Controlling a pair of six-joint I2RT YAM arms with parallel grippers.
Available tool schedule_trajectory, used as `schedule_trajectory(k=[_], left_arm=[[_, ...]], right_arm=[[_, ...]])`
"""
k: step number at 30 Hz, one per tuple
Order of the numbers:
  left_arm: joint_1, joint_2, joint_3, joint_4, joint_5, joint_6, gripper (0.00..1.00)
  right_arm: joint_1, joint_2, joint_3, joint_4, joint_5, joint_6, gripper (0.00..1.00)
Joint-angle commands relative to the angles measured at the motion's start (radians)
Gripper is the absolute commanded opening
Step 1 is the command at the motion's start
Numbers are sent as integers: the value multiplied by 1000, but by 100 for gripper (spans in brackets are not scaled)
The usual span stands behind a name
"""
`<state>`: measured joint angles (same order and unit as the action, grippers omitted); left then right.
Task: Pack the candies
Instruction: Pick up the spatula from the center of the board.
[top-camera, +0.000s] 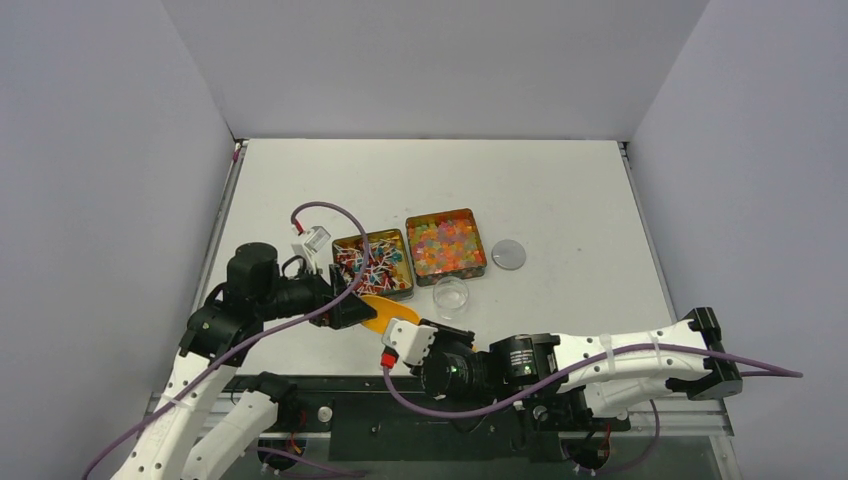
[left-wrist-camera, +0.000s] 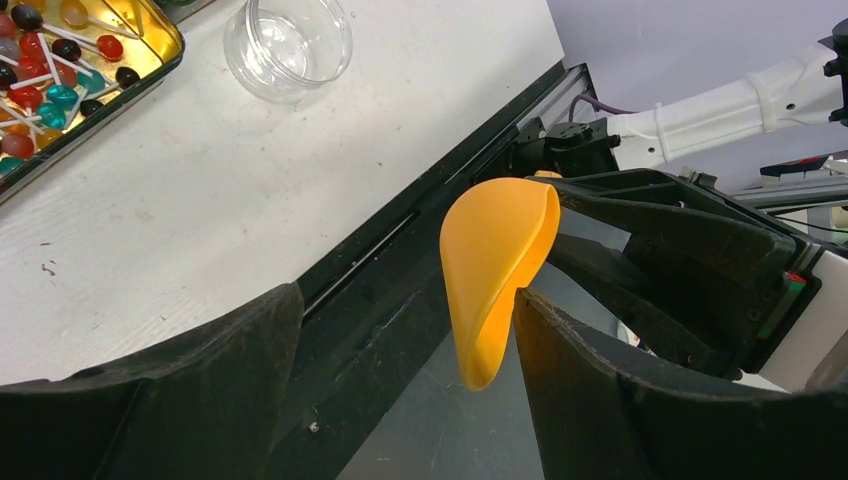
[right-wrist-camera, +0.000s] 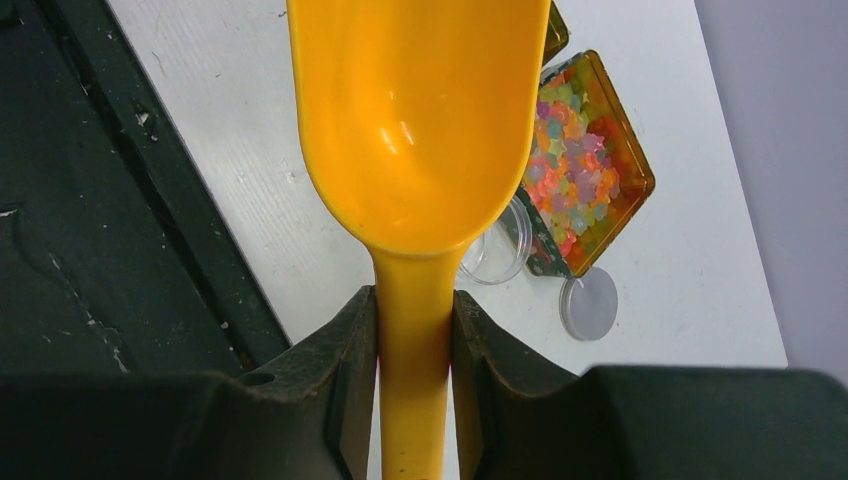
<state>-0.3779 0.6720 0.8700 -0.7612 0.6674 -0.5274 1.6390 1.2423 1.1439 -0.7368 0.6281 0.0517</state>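
Observation:
An orange scoop (top-camera: 378, 310) hangs over the table's near edge. My right gripper (right-wrist-camera: 415, 310) is shut on its handle, and its empty bowl (right-wrist-camera: 420, 120) points away from the wrist. My left gripper (left-wrist-camera: 405, 320) is open around the bowl's tip (left-wrist-camera: 495, 270); the tip lies against the right finger, with a wide gap to the left finger. Lollipops fill one gold tray (top-camera: 372, 263), also seen in the left wrist view (left-wrist-camera: 60, 70). Bead candies fill the other tray (top-camera: 446, 243), visible beyond the scoop in the right wrist view (right-wrist-camera: 580, 170).
A clear empty jar (top-camera: 451, 295) stands just in front of the trays, near the scoop. Its grey lid (top-camera: 508, 254) lies flat to the right of the bead tray. The black base rail (left-wrist-camera: 400, 230) runs along the table's near edge.

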Motion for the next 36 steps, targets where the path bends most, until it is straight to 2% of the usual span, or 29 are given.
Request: schedule_trajectory(k=[1,9,17,23,26,31,36], left_arm=[[-1,7,16,13,28,36,70],[-1,11,-2,17,56,49,41],[-1,-2,-11,36,86,38,28],[-1,0,-15,41,117,46,13],[-1,-3,-15,46,134,46,0],[-1,-38,-32,77,154,20,0],[-1,-82,-58,116,149,-44,0]], right_arm=[[12,-3,30,11,11,-28,0],[12,-9,10,28,-6,-14,0],[14,2,14,30,-24,-6,0],[20,2,16,44,-34,-2,0],[23,0,11,55,-32,1,0],[26,-22,-5,83,-22,9,0],[37,-61,-28,117,-7,3,22]])
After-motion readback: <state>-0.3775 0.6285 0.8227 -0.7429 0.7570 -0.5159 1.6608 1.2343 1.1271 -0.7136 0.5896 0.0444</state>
